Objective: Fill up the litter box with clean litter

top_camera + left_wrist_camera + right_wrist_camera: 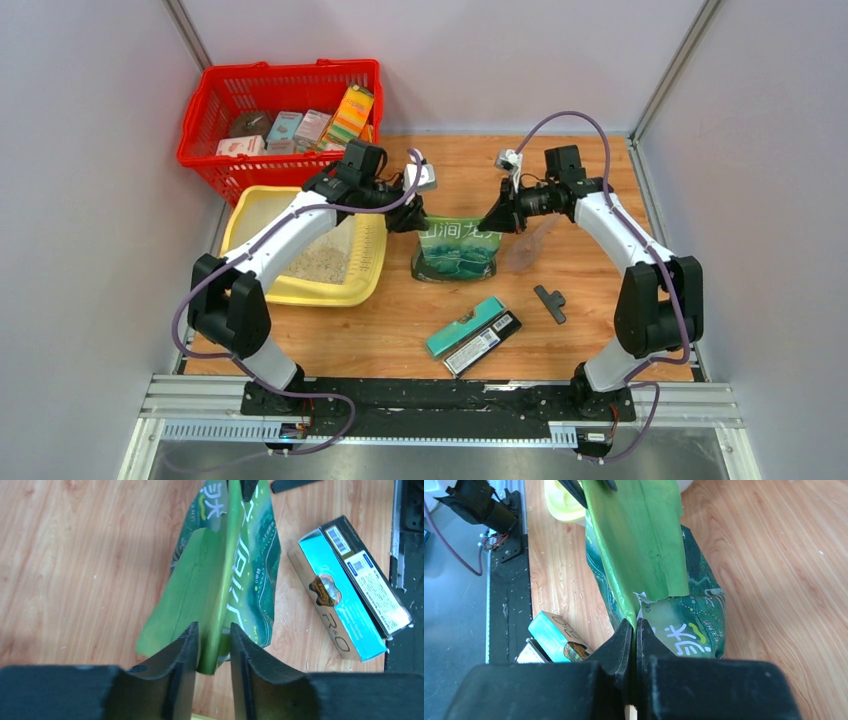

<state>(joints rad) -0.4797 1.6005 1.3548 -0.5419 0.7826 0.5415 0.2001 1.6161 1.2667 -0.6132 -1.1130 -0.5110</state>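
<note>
Litter box [312, 294]: pale yellow tray at the left of the wooden table [400, 335], just in front of the red basket [215, 125].
Litter [320, 262]: a beige patch of granules on the box floor, partly hidden under the left arm. The other views do not show it.
Bag [458, 252]: green, with white characters, standing on the table just right of the box. Its top edge spans between the two grippers.
Left gripper [214, 630]: at the bag's left top corner, next to the box's right rim. Jaws are spread. The folded bag edge sits between the fingers with a gap on one side, so it is not pinched.
Right gripper [634, 627]: at the bag's right top corner. Jaws are pressed together, pinching the thin top edge of the bag.
Bag posture: upright, with its mouth drawn into a long fold from one gripper to the other.
Teal box [465, 325]: lies flat in front of the bag, side by side with a black box [487, 342] and touching it.
Black T-piece [549, 303]: lies flat on the table, right of the two boxes and apart from them.
Basket contents: several small cartons, whose labels cannot be read.
</note>
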